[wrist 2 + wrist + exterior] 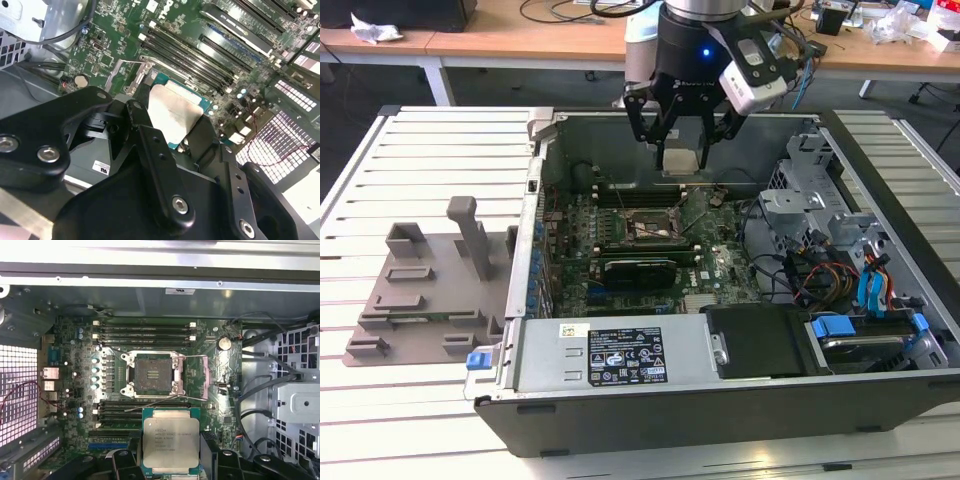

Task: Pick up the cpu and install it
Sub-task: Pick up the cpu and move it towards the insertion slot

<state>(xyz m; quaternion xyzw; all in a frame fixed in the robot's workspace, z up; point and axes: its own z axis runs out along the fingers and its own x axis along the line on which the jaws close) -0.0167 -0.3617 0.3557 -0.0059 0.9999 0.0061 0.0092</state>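
My gripper is black, with a blue light above it. The cpu has a silvery-grey top and a teal-green rim. The motherboard is dark green with black slots. The tray is plain grey. The table is white and ribbed in slats.

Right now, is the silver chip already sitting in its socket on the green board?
No, in the first wrist view the socket is empty, and the end effector holds the chip apart from it.
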